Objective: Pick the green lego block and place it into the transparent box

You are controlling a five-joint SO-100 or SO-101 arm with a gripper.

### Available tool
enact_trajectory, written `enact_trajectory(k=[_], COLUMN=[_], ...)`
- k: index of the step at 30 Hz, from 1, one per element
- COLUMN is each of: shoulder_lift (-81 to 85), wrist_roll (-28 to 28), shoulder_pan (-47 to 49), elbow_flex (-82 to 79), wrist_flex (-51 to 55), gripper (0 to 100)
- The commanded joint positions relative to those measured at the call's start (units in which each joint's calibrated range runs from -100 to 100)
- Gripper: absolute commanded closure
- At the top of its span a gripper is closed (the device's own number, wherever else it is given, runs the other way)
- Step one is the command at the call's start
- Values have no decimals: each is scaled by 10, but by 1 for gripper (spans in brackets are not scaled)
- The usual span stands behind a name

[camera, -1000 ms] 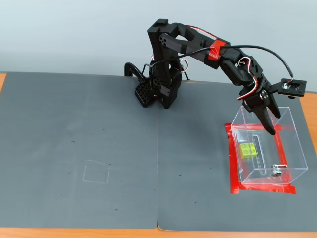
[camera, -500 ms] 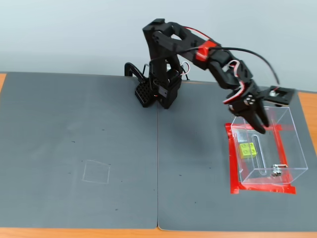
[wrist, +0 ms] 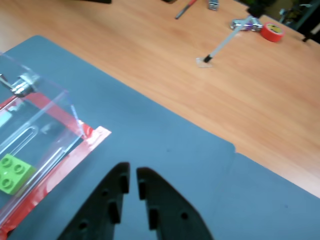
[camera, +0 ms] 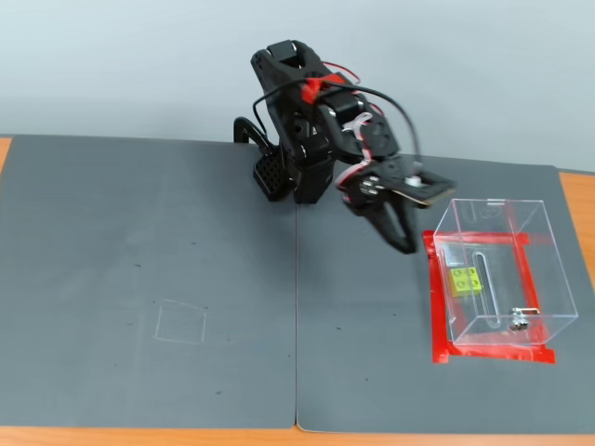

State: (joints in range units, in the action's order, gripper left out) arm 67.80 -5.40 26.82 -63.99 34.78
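2 dark grey mats lie side by side over a wooden table, their seam running front to back in the fixed view. a faint square outline marks the left mat. behind stands a pale blue-grey wall. in the wrist view, bare wood beyond the mat edge carries a roll of red tape, a metal tool lying near it, and a thin red-tipped item at the top edge.
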Motion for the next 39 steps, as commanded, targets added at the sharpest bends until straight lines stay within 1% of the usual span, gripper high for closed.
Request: enact_trajectory(k=[1,9,14,21,23,28,33,39], shoulder_lift=[91,201,256,314,315,316,316,317], wrist_roll=[2,2,2,4,18,31,27,29], shoulder_pan=[-55,-151,-195,-204,-206,-227,-237,-238], elbow_flex=[-58,-194,-270,-340,-357,-358,-358,-357], wrist_flex=[1,2,3,71,73,93,162,165], gripper=[98,98,98,98,98,98,98,98])
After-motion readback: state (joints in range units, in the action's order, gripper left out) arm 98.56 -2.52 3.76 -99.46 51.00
